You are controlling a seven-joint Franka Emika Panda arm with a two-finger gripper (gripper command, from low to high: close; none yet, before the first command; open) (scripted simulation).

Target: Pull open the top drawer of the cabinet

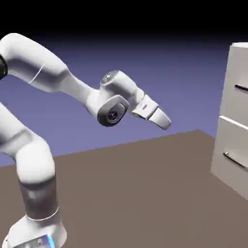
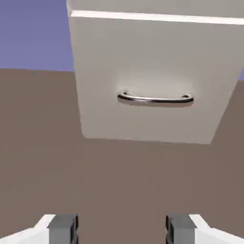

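Pale grey-white, the cabinet (image 1: pixel 236 116) stands at the table's (image 1: pixel 135 193) right edge, its top drawer (image 1: pixel 238 82) shut. The gripper (image 1: pixel 165 122) hangs well apart, jaws spread and empty, angled toward the fronts, presumably ready for a bar handle (image 1: pixel 241 88).

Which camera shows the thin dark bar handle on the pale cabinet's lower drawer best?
Hand view: the whole bar handle faces the camera. Exterior view catches it obliquely, cut by the picture's edge.

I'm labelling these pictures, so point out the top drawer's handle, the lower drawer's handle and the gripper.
Top handle (image 1: pixel 241 88), exterior view, on the bar's visible left end.
Lower handle (image 2: pixel 155 99), hand view, on the bar's middle.
Gripper (image 1: pixel 164 121), exterior view, between the fingertips.
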